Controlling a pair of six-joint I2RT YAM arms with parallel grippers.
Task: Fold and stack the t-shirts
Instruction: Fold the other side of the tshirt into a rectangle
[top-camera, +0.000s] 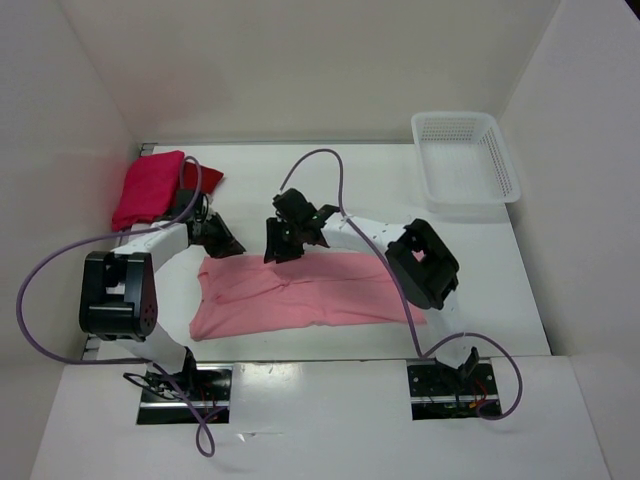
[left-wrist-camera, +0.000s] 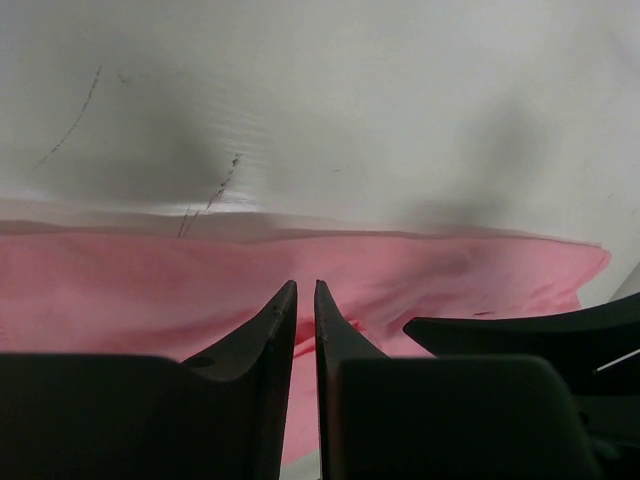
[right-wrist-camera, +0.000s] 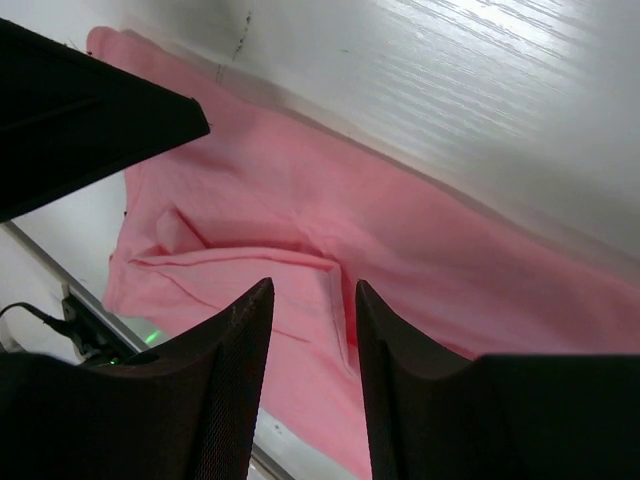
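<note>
The light salmon pink t-shirt (top-camera: 300, 295) lies flat in a long folded strip across the middle of the table. It also shows in the left wrist view (left-wrist-camera: 120, 300) and in the right wrist view (right-wrist-camera: 400, 240). My left gripper (top-camera: 226, 243) hovers over its far left corner, jaws nearly together with nothing between them (left-wrist-camera: 306, 287). My right gripper (top-camera: 281, 246) is open just above the shirt's far edge, near a fold seam (right-wrist-camera: 313, 285). The folded magenta-pink t-shirt (top-camera: 148, 188) lies at the back left, with the dark red t-shirt (top-camera: 209, 178) showing beside it.
A white mesh basket (top-camera: 465, 160) stands at the back right. White walls close in the table on the left, back and right. Purple cables loop from both arms over the table's left side and middle.
</note>
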